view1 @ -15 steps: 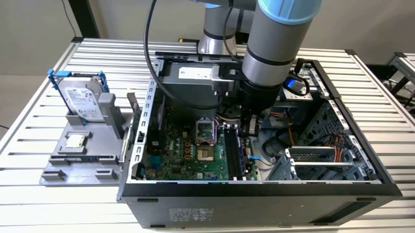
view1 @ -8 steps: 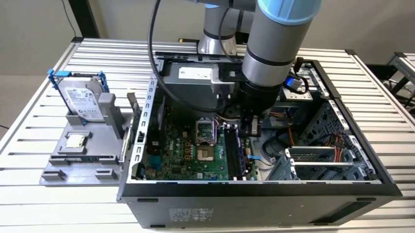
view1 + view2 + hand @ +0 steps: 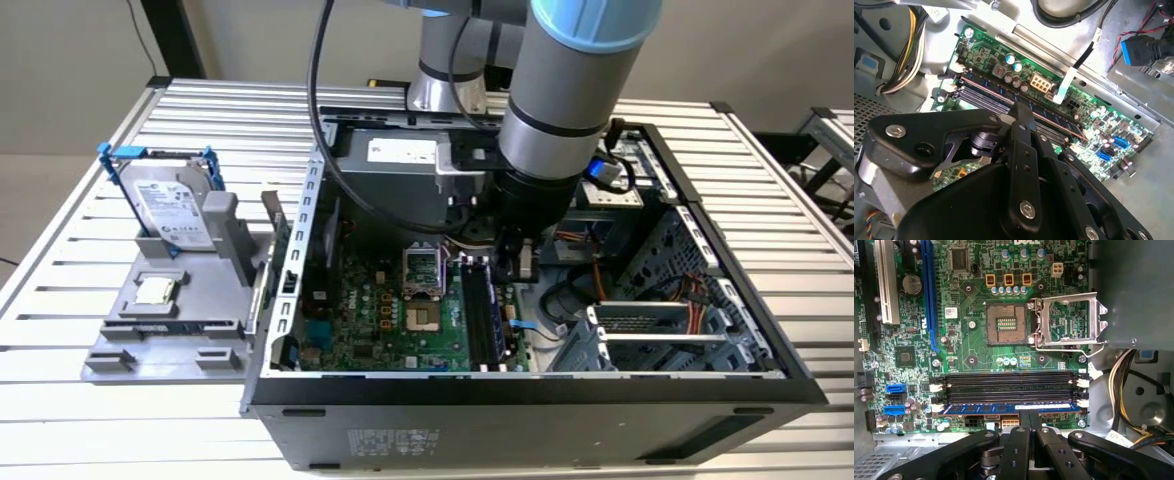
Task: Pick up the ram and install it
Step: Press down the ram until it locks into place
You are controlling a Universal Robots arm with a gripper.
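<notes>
- Ram (image 3: 1009, 408) placement, first wrist view: the stick lies along the outermost of the long black memory slots (image 3: 1009, 385), its blue edge level between the white end latches (image 3: 1083, 402). The gripper (image 3: 1028, 416) sits directly over the stick's middle, fingers (image 3: 1021, 437) drawn together with only a thin seam between them, tips at the ram's upper edge. The open processor socket (image 3: 1005, 324) lies beyond the slots.
- Second wrist view: the gripper (image 3: 1021, 112) is seen from behind its linkage; the closed fingers point down onto the slot row, where the ram (image 3: 1054, 120) runs as a thin reddish-edged strip across the green motherboard (image 3: 1094, 125). Whether the tips press on the stick or merely meet it cannot be told.
- Exterior view: the arm (image 3: 567, 100) reaches straight down into the open computer case (image 3: 534, 385) on the slatted tabletop (image 3: 80, 420); the gripper (image 3: 518, 262) stands over the slots. The hard drive (image 3: 167, 205) stays upright in its grey fixture (image 3: 160, 330) beside the case.
- Step in hand, as a judgement: seating. Pickup appears complete and the stick looks in its slot. The next move calls for an even, vertical push until both latches close, without tilt.
</notes>
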